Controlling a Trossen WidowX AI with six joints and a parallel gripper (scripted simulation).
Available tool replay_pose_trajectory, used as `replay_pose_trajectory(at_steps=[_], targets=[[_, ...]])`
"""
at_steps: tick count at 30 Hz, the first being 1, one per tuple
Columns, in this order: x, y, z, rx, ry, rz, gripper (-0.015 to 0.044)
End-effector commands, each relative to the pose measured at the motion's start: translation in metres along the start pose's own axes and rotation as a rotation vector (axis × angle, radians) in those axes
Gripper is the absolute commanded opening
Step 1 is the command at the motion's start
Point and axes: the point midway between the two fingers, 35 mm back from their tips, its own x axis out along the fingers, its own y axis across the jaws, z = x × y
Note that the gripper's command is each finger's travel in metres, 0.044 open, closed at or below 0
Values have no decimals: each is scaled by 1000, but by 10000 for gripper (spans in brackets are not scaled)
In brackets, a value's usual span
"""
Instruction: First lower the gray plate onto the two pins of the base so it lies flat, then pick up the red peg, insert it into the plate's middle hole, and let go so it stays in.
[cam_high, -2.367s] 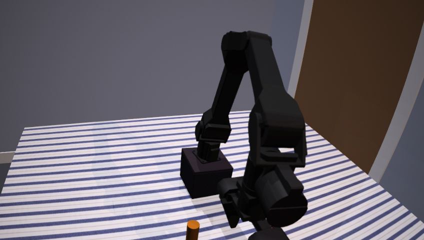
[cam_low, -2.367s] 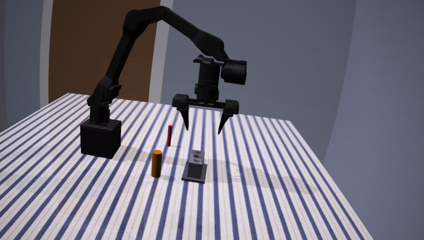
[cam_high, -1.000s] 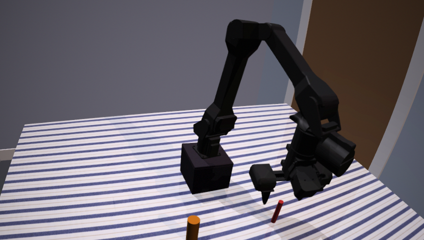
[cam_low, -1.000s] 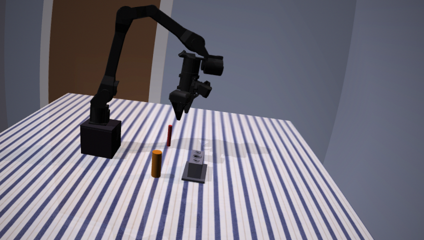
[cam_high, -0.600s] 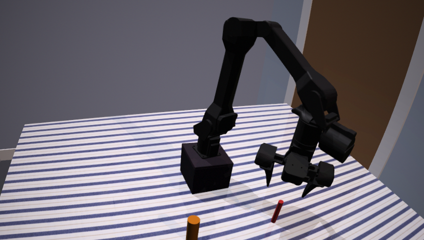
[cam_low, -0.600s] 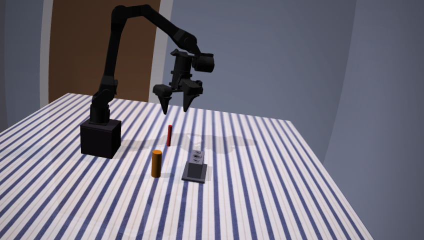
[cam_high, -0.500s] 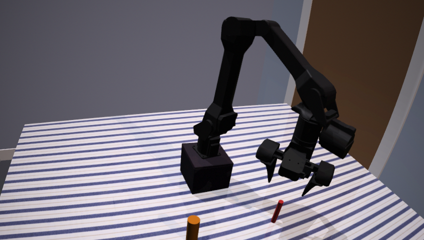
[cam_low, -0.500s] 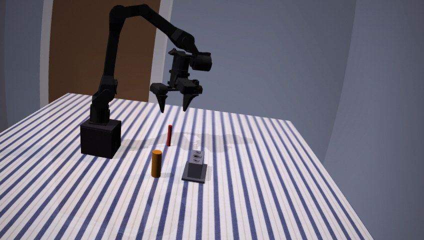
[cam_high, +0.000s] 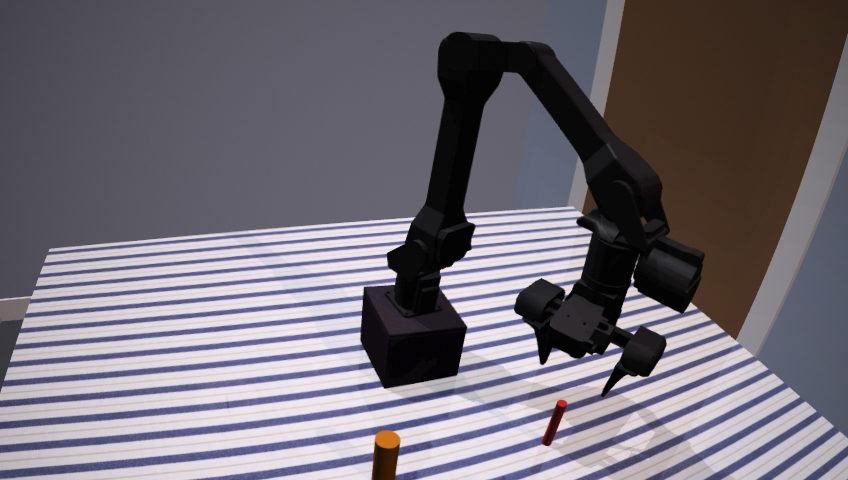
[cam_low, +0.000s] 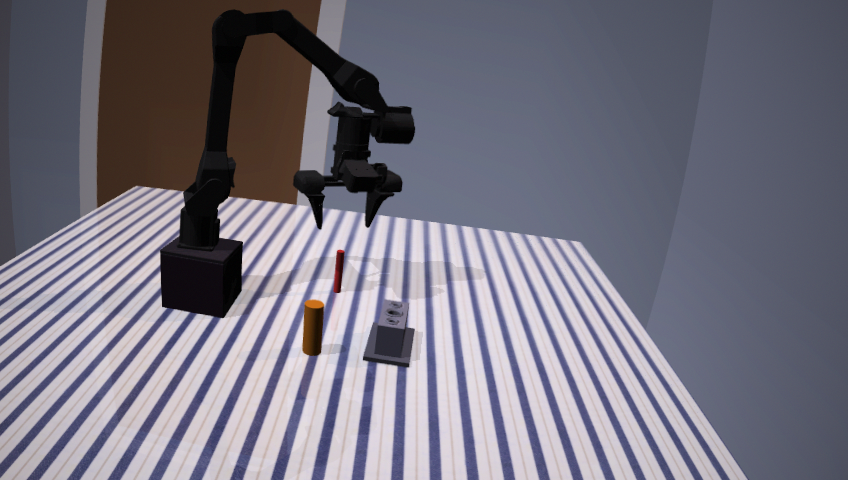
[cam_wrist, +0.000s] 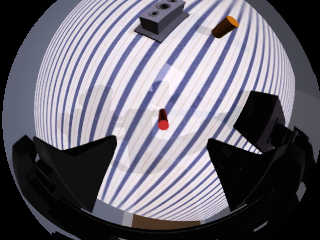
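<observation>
Striped cloth (cam_high: 238, 356) (cam_low: 505, 416) (cam_wrist: 135, 75) lies beneath the spread, empty pincer (cam_high: 573, 379) (cam_low: 343, 227) (cam_wrist: 163, 143); an off-centre descent could topple the slender red peg (cam_high: 554, 422) (cam_low: 339, 271) (cam_wrist: 163, 120)

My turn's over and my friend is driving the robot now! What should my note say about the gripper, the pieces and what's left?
Gripper: open, holding nothing, above the red peg.
Red peg: standing upright on the striped tabletop.
Gray plate and base: together; the plate looks seated on top, holes up.
Done: plate lowered, it seems.
Left: grasp the peg, put it in the middle hole, let go.
Orange cylinder: stands nearby, not needed.
</observation>
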Motion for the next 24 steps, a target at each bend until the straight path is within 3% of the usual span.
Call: replay_pose_trajectory(at_steps=[1,24], targets=[[12,-2,0,8,-5,-12,440],[49,-1,1,8,-5,-13,440]])
